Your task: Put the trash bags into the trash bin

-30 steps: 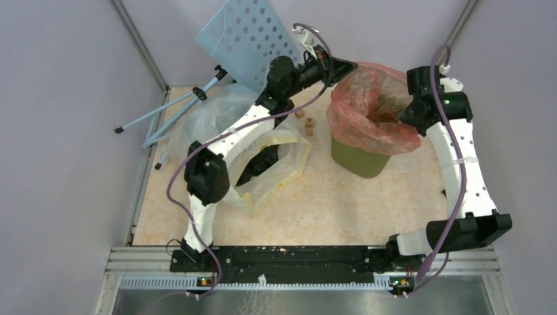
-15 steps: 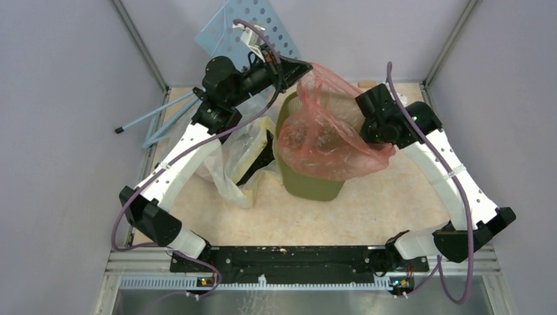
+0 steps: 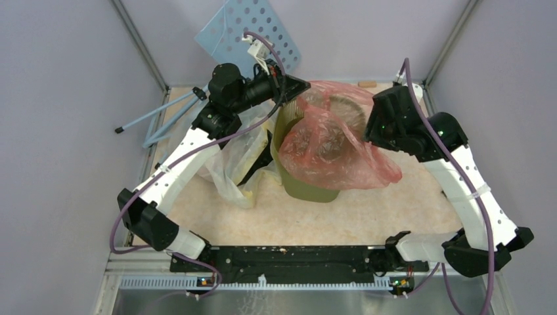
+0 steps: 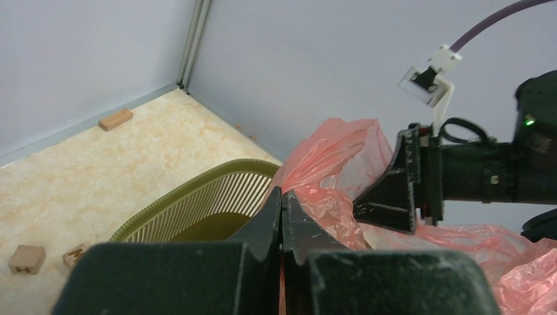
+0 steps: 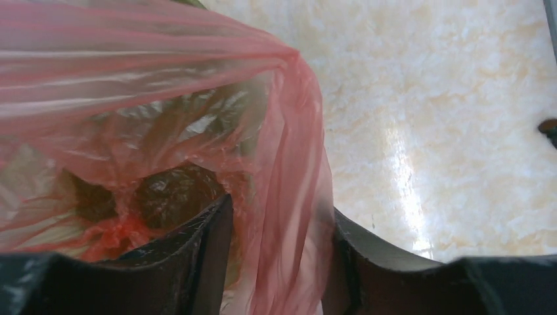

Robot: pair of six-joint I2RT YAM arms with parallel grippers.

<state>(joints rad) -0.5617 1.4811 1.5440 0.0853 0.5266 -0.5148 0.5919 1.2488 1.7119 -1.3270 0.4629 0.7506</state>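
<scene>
The olive-green trash bin (image 3: 307,189) stands mid-table with the red-pink trash bag (image 3: 328,147) stretched over its mouth and draped down its right side. My left gripper (image 3: 302,86) is shut on the bag's far-left edge above the bin rim. The left wrist view shows its jaws (image 4: 282,197) pinching the film (image 4: 332,161) over the ribbed bin rim (image 4: 197,193). My right gripper (image 3: 370,128) is at the bag's right side. In the right wrist view its fingers (image 5: 279,262) stand apart with loose bag film (image 5: 289,170) hanging between them.
A large clear bag with a pale-yellow rim (image 3: 236,154) lies left of the bin under my left arm. A light-blue perforated board (image 3: 253,26) and blue tripod legs (image 3: 157,118) sit at the back left. Small wooden blocks (image 4: 26,258) lie near the back wall.
The bin and bag shifted from the right to the middle. Since then my right gripper moved right and its jaws opened; the bag now spreads wider over the bin.
</scene>
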